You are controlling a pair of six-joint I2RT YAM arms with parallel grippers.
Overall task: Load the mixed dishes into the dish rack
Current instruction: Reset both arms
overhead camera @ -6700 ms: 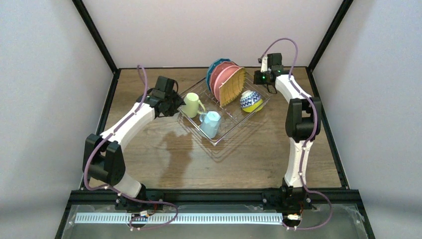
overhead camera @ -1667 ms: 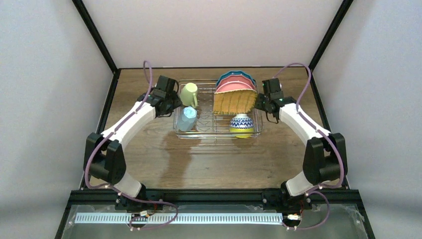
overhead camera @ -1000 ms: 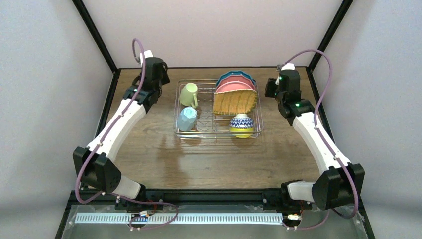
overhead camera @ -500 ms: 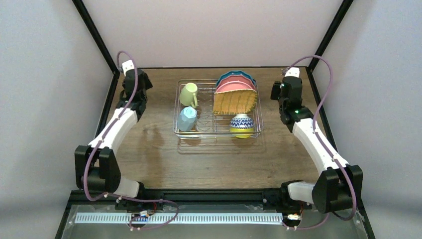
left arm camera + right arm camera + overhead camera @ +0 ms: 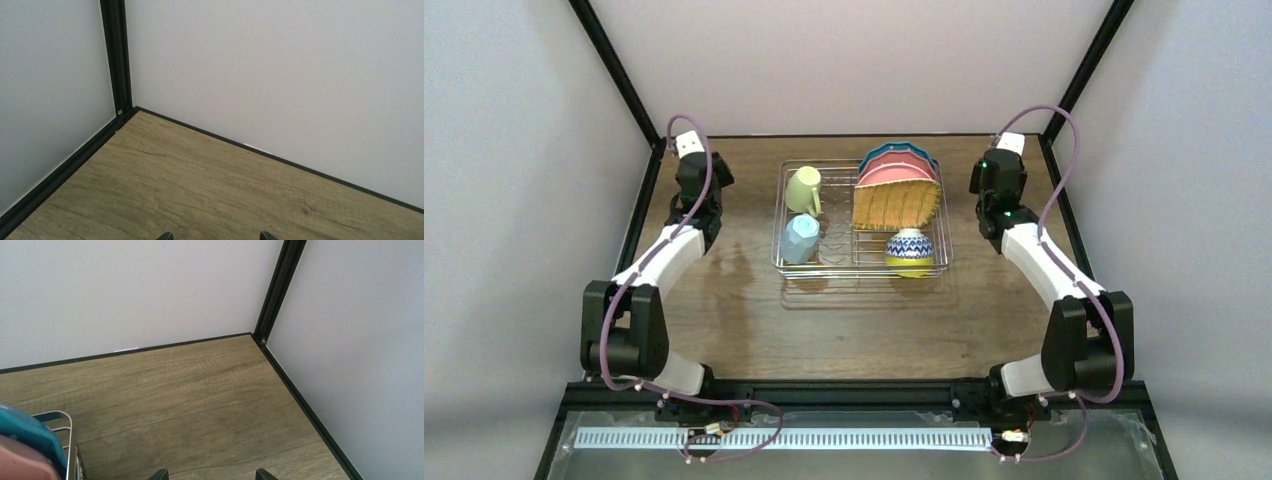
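Observation:
The dish rack (image 5: 861, 262) sits square at the middle of the table. It holds a pale green mug (image 5: 802, 188), a light blue mug (image 5: 800, 238), upright blue (image 5: 897, 151) and pink (image 5: 892, 171) plates, a woven tan plate (image 5: 896, 205), and a blue-patterned bowl (image 5: 910, 243) over a lime bowl (image 5: 911, 268). My left gripper (image 5: 692, 165) (image 5: 216, 237) hangs open and empty over bare wood, left of the rack. On the rack's right, my right gripper (image 5: 1001, 172) (image 5: 212, 475) is also open and empty. The blue plate (image 5: 25, 432) and a corner of the rack (image 5: 60, 419) show at its view's left edge.
Black frame posts (image 5: 614, 70) and grey walls (image 5: 524, 200) close in the table at the back and on both sides. Each gripper faces a back corner of the enclosure. Bare wood (image 5: 864, 330) lies in front of the rack.
The rack, skewed at first, now lies square. Both grippers, which were at the rack's two ends, have pulled away outward and up toward the back corners.

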